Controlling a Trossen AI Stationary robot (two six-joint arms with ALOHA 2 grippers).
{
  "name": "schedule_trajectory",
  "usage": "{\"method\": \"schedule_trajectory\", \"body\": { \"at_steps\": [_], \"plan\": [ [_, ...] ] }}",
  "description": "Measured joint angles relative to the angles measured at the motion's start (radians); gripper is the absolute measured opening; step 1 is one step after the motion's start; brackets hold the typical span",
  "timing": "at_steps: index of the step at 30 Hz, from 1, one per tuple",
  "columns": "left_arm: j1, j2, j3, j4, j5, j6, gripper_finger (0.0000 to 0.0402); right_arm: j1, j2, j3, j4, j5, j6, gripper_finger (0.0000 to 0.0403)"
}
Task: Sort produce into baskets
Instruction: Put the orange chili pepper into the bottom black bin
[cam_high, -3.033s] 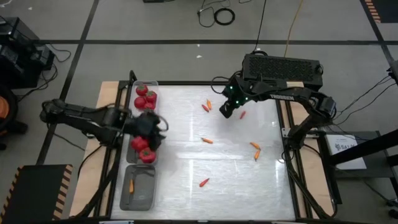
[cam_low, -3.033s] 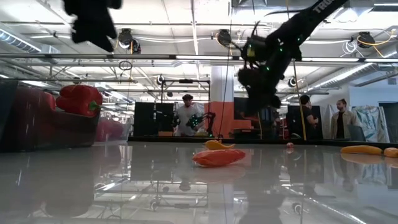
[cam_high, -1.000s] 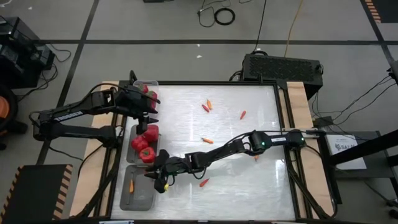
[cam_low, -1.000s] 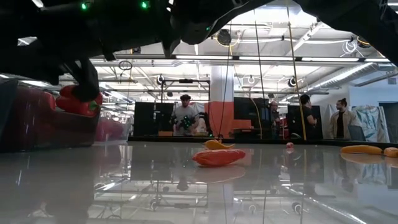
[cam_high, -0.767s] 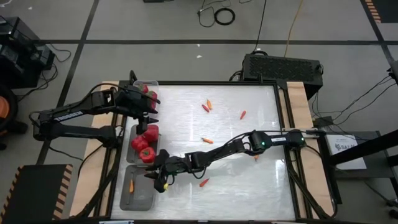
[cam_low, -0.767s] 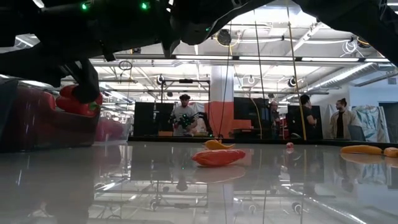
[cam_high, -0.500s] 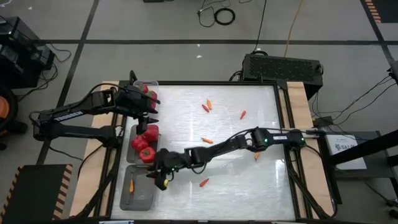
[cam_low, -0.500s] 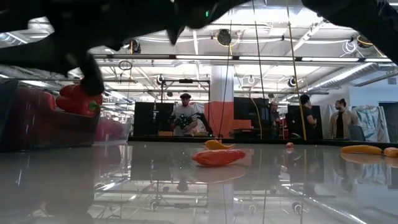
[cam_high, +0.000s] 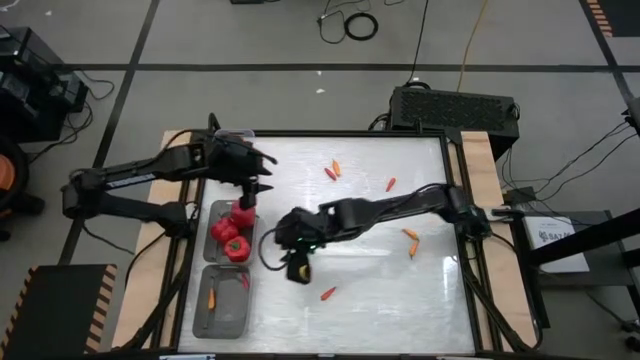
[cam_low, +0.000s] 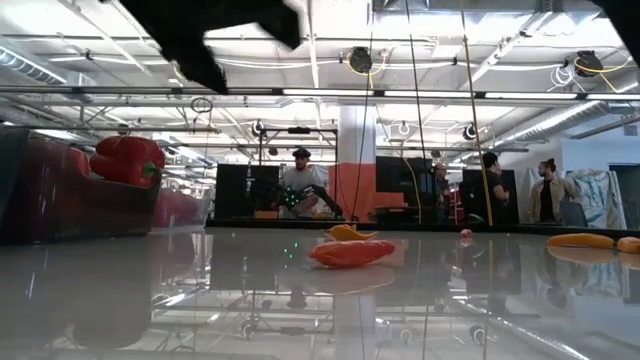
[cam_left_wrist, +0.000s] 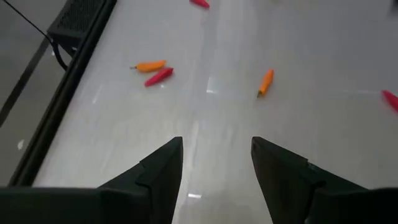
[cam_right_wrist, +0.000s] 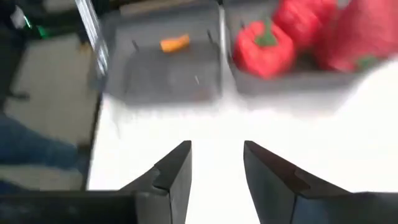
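at nine o'clock on the counter (cam_high: 380, 290) sit the baskets (cam_high: 222, 300), red peppers (cam_high: 232, 232) in the middle one, an orange chili (cam_high: 211, 298) in the near one. the right gripper (cam_high: 297, 268) hovers just beside them, fingers parted, holding nothing. the left gripper (cam_high: 258, 172) hangs at ten o'clock, fingers apart and empty. loose chilies (cam_high: 333, 226) lie mid-counter.

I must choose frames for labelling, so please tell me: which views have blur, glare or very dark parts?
Right wrist view: motion blur smears the trays and the red peppers. Low view: the glossy table mirrors the ceiling lights, and the arm overhead is only a black silhouette. High view: a pale sheen lies across the table. Left wrist view: sharp, the chili peppers are crisp.
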Motion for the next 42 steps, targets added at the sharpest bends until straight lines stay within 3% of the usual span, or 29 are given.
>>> {"method": "schedule_trajectory", "body": {
  "at_steps": [11, 16, 20, 29, 37, 42],
  "plan": [
    [0.054, 0.359, 0.000, 0.368, 0.001, 0.041, 0.0198, 0.004, -0.201, -0.013, -0.493, 0.117, -0.063, 0.0137],
    [0.092, 0.539, 0.005, 0.575, 0.055, 0.047, 0.0198, -0.010, -0.328, -0.140, -0.508, 0.123, -0.067, 0.0137],
    [0.111, 0.688, 0.090, 0.589, 0.079, 0.034, 0.0198, -0.025, -0.465, -0.336, -0.435, 0.123, -0.024, 0.0137],
    [0.111, 0.963, 0.445, 0.298, 0.093, 0.224, 0.0198, -0.057, -0.784, -0.767, -0.205, 0.116, 0.126, 0.0137],
    [0.111, 1.097, 0.671, 0.060, 0.058, 0.314, 0.0198, -0.057, -0.947, -0.937, -0.081, 0.116, 0.212, 0.0137],
    [0.111, 1.172, 0.782, -0.053, -0.023, 0.376, 0.0198, -0.057, -0.974, -0.970, -0.052, 0.120, 0.222, 0.0137]
  ]
}}
